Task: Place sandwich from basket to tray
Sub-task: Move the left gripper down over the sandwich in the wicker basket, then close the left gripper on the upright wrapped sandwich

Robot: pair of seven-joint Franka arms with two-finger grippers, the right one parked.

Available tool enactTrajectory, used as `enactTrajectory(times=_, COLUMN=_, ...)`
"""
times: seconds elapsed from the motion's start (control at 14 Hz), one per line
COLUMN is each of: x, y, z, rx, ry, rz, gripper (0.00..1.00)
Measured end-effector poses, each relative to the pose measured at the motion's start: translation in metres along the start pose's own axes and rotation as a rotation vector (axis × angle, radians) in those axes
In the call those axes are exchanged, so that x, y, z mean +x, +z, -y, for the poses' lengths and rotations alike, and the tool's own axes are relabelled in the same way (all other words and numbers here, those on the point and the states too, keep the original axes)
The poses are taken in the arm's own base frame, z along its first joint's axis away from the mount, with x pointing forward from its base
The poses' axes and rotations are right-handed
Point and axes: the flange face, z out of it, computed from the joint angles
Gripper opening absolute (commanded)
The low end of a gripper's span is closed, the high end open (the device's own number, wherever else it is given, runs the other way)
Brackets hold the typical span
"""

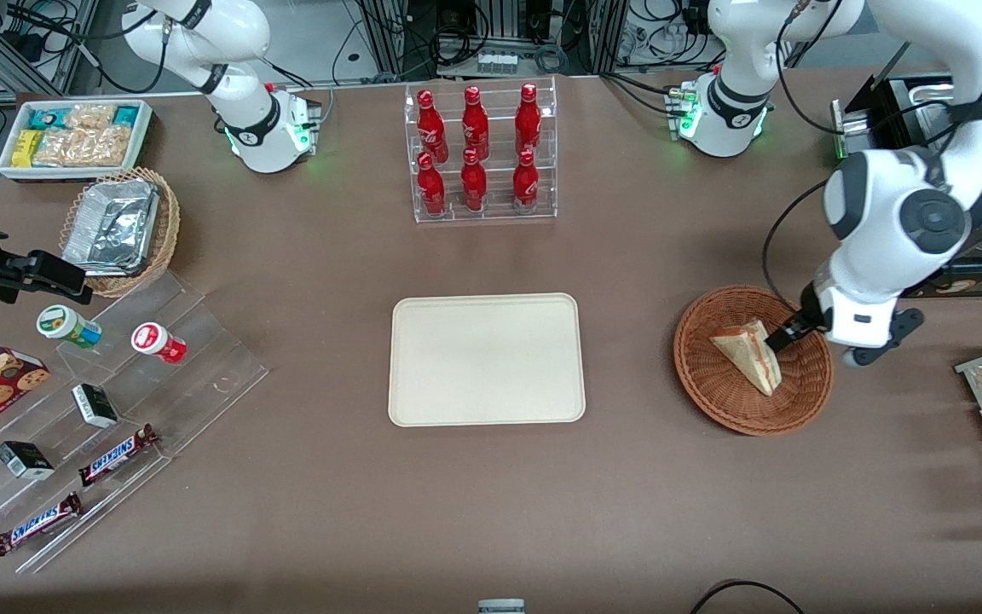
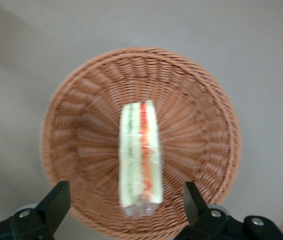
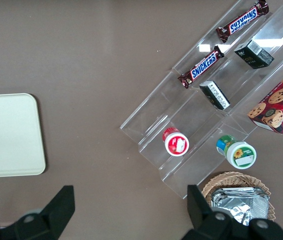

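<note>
Open jaws of gripper (image 2: 126, 210) hover over sandwich (image 2: 140, 159) in basket (image 2: 81, 125).

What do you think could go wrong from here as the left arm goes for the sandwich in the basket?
1. The gripper hangs open above the sandwich, which stands on edge in clear wrap; a squeeze may crush the soft bread or slip on the film.
2. The sandwich sits down inside the basket, so a finger could catch the wicker and drag the light basket.
3. The tray lies at the middle of the table; a loose grip could drop the sandwich on the way.
</note>
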Motion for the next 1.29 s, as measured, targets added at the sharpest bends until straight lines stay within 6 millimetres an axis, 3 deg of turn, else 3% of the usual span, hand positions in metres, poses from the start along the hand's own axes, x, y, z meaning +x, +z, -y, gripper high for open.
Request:
enactTrajectory(times=0.14, x=-0.011, y=0.015, z=-0.010, rx=-0.017, ry=-0.003, rz=-0.013, gripper=0.99)
enactTrajectory(times=1.07, x=-0.024, y=0.086, z=-0.003, rx=0.020, ry=-0.002, rz=0.039, gripper=0.99)
enactTrajectory(times=1.14, x=-0.026, y=0.090, z=-0.002, rx=0.026, ry=-0.002, rz=0.046, gripper=0.88)
enactTrajectory(times=1.29, x=-0.027, y=0.095, z=-0.001, rx=0.032, ry=-0.003, rz=0.052, gripper=0.36)
